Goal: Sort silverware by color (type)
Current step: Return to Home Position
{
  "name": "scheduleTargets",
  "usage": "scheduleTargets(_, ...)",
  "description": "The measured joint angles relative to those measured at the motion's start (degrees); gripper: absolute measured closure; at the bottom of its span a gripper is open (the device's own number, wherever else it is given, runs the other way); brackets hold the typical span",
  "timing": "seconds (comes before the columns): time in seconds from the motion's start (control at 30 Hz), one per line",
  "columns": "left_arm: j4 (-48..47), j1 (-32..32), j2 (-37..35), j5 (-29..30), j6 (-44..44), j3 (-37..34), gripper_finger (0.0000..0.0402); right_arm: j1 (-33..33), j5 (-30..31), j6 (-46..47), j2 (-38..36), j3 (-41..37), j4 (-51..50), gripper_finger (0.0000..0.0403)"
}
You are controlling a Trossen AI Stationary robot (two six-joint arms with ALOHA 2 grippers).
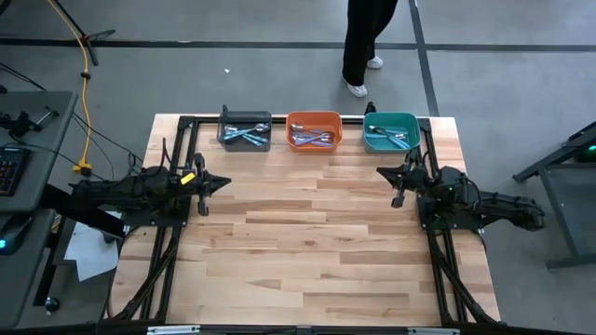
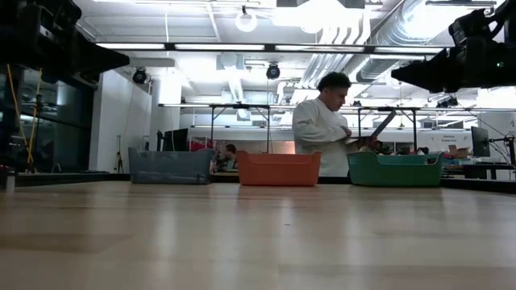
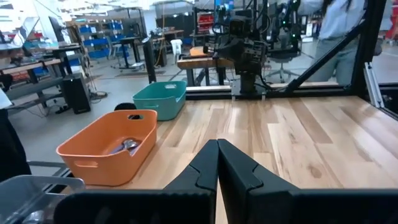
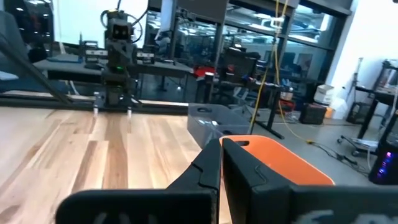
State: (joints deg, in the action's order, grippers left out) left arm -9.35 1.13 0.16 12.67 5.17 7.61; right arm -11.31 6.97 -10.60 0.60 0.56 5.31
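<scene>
The spoons lie inside three bins along the table's far edge: several in the grey bin [image 1: 245,130], several in the orange bin [image 1: 314,131], several in the teal bin [image 1: 390,131]. My left gripper [image 1: 226,181] is shut and empty above the table's left side, pointing right. My right gripper [image 1: 379,171] is shut and empty above the right side, pointing left. A spoon bowl [image 3: 129,145] shows in the orange bin in the left wrist view.
The wooden table [image 1: 307,251] has a black frame along its left, right and far edges. A person [image 1: 363,42] [image 2: 326,125] stands on the floor beyond the far edge, behind the bins. A desk with gear [image 1: 28,158] stands to the left.
</scene>
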Motion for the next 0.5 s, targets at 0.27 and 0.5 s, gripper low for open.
scheduleTargets(0.27, 11.55, -0.11, 0.71, -1.49, 0.38, -6.97, 0.0401, -2.29, 0.00, 0.30, -0.07, 0.00, -1.15, 0.0403)
scheduleTargets(0.5, 11.68, -0.17, 0.54, -1.55, -0.11, -6.97, 0.0401, -2.69, -0.99, 0.23, 0.53, 0.00, -3.42, 0.0403)
